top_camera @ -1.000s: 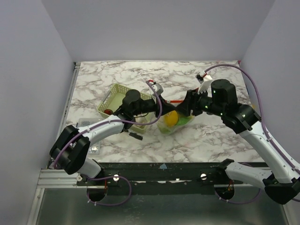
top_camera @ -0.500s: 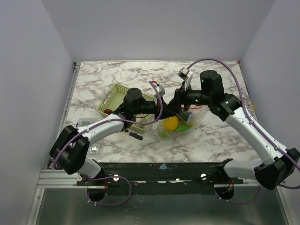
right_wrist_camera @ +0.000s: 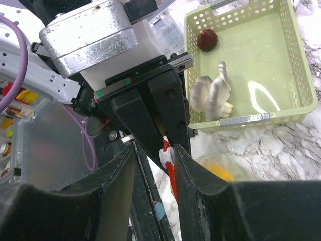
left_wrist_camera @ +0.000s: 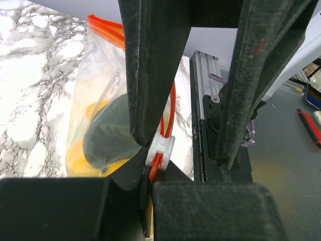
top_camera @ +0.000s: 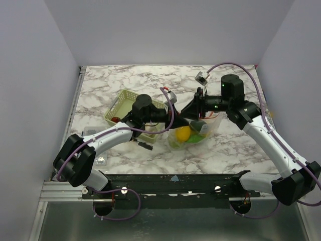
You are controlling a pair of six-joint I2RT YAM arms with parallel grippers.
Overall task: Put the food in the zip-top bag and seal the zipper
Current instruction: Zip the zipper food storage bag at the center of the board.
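Observation:
The zip-top bag (top_camera: 193, 134) lies between my arms with a yellow piece (top_camera: 183, 132) and a light green piece (top_camera: 199, 135) of food inside. In the left wrist view the bag (left_wrist_camera: 95, 75) shows a dark green piece (left_wrist_camera: 108, 135) over yellow food. My left gripper (top_camera: 174, 113) (left_wrist_camera: 150, 182) is shut on the end of the orange-red zipper (left_wrist_camera: 105, 26), just behind its white slider (left_wrist_camera: 160, 149). My right gripper (top_camera: 192, 109) (right_wrist_camera: 153, 150) is open, its fingers on either side of the slider (right_wrist_camera: 165, 155) and the zipper strip (right_wrist_camera: 171, 178). The slider lies against the right-hand finger.
A pale green slotted basket (top_camera: 116, 107) stands left of the bag; in the right wrist view the basket (right_wrist_camera: 241, 120) holds a dark red round piece (right_wrist_camera: 206, 39) and white pieces (right_wrist_camera: 213, 93). A small dark brush (top_camera: 144, 145) lies in front of the basket.
My right gripper has swung left along the zipper to meet the left gripper, then eased slightly back right. The bag has shifted a little. The left gripper has held still.

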